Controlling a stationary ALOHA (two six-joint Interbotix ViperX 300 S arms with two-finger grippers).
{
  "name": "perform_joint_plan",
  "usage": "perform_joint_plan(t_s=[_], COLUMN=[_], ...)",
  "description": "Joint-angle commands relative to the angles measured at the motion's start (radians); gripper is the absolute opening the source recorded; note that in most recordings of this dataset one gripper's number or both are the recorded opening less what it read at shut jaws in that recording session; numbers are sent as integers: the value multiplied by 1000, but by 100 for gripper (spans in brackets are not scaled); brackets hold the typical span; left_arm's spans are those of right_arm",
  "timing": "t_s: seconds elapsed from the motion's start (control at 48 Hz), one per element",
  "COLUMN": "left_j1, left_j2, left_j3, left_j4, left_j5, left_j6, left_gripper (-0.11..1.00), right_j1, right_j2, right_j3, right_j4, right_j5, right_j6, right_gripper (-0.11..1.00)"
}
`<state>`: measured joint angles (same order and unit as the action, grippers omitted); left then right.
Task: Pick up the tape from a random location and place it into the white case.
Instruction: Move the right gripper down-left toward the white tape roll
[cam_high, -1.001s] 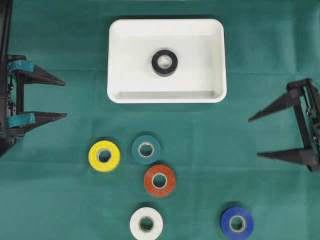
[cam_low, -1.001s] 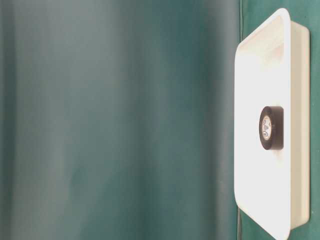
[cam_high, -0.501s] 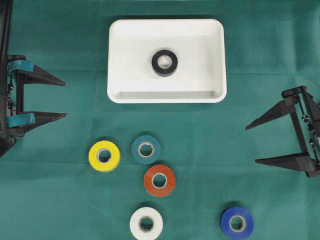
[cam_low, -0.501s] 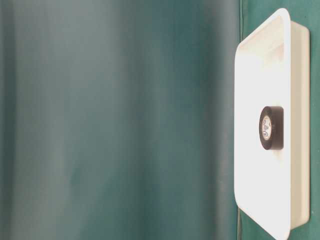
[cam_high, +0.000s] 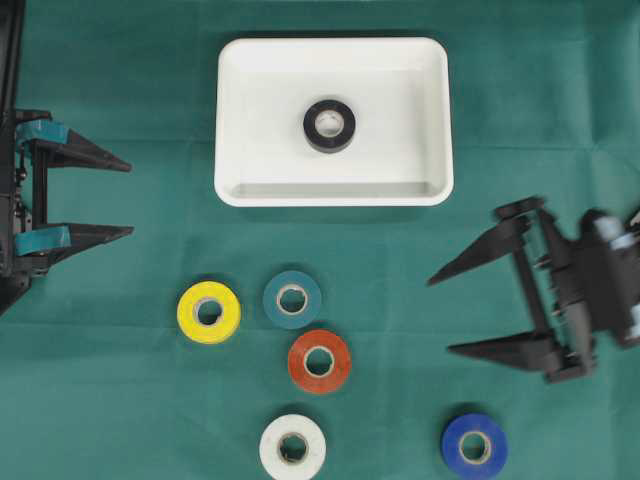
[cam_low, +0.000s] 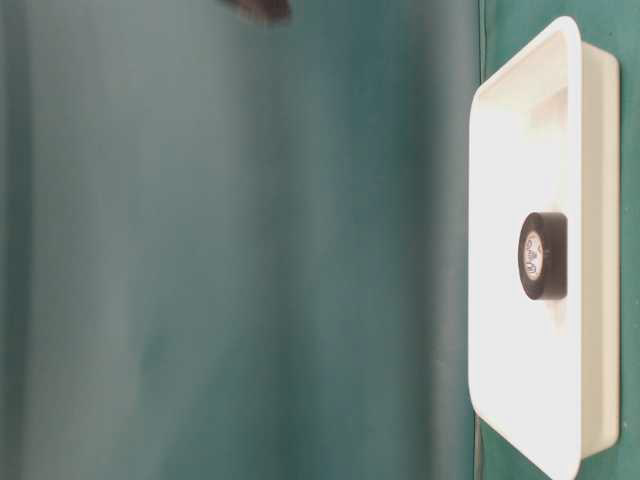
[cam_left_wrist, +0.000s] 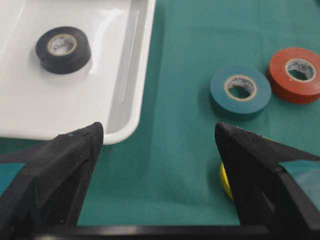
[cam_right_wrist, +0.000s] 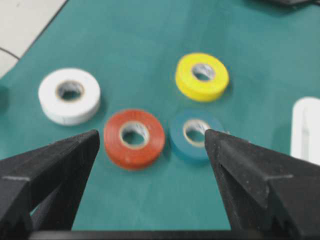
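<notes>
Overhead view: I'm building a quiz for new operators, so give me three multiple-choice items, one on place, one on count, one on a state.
1. Where is the black tape roll?
A. in the white rectangular plastic case
B. on the green cloth
C. in a gripper

2. How many rolls lie outside the case?
A. three
B. five
C. six

3. The right gripper is:
A. shut on a roll
B. shut, empty
C. open, empty

Answers: 1 A, it sits mid-case. 2 B, yellow, teal, red, white, blue. 3 C, its fingers are spread over bare cloth.
</notes>
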<state>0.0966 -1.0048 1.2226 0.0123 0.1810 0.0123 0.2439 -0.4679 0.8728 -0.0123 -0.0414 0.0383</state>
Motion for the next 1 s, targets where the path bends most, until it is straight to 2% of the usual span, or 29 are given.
perform_joint_plan(t_s=[0.0, 0.459, 0.855, 0.98], left_j1=[3, 3, 3, 3], left_j2=[5, 6, 6, 6], left_j3=[-14, -14, -12, -12], left_j4=[-2, -3, -3, -3], left_j5=[-8, -8, -8, -8], left_j6=[0, -2, -8, -9], left_gripper=[90, 90, 90, 90], right_j1=[9, 60, 75, 77], right_j2=[58, 388, 545, 566], right_j3=[-78, -408, -623, -650], right_j4=[-3, -3, -3, -3], right_j5=[-11, 28, 123, 135], right_j6=[2, 0, 2, 2], right_gripper=[90, 90, 90, 90])
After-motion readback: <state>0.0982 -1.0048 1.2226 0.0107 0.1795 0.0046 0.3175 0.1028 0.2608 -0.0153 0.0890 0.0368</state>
